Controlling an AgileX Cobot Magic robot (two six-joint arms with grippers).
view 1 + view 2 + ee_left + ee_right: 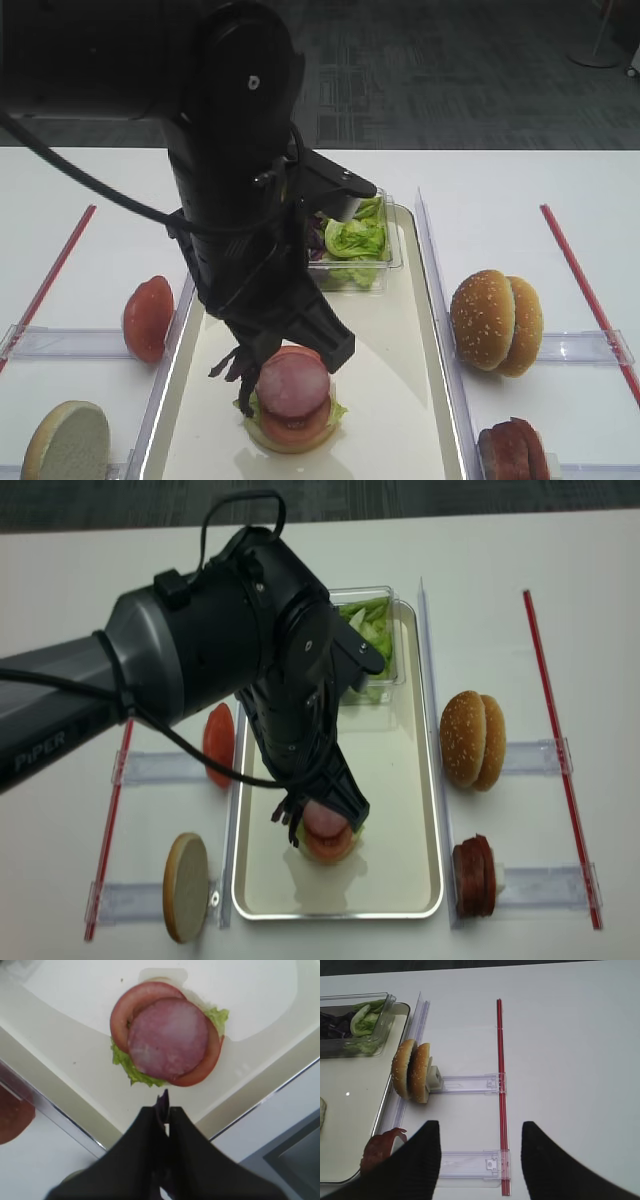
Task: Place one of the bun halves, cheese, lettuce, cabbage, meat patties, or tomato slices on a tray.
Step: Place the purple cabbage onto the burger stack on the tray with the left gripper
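Left gripper (164, 1110) pinches a dark purple shred of cabbage (162, 1102) just above the tray (400, 400), beside the stacked food.

Near the tray's front edge sits a stack: bun base, lettuce (131, 1071), tomato slice (125, 1007) and a pink meat round (167, 1037) on top. On the table off the tray's left edge stand a pale-faced bun half (68, 440) and a tomato slice (148, 318); off its right edge stand dark meat patties (513, 450), then two sesame bun halves (495, 322). At the tray's far end a clear box (375, 272) holds green leaves and purple shreds. Right gripper (480, 1160) hangs wide and empty over the table's right side.
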